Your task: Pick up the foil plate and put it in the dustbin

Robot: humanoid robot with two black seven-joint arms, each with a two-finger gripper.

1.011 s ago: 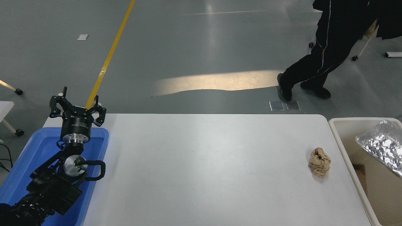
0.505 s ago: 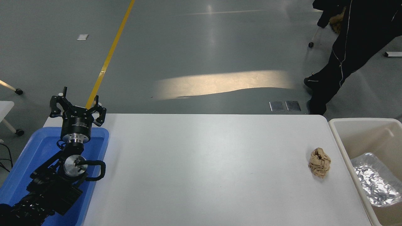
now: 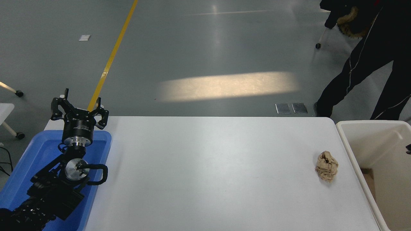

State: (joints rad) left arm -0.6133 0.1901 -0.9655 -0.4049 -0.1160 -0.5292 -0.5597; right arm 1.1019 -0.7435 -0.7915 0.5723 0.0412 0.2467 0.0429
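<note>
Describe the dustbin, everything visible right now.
The dustbin is a large cream plastic rectangular bin with a thick rounded rim and smooth pale inner walls. It stands upright, open at the top, against the right end of the white table, its rim about level with the tabletop. The picture's right and bottom edges cut it off. A strip of brownish bottom shows low inside; no foil plate shows in the visible part. A small dark object pokes in at the right edge over it. The crumpled brown paper ball lies apart on the table.

One dustbin (image 3: 353, 150), one paper ball (image 3: 326, 166), one blue tub (image 3: 38, 150)
</note>
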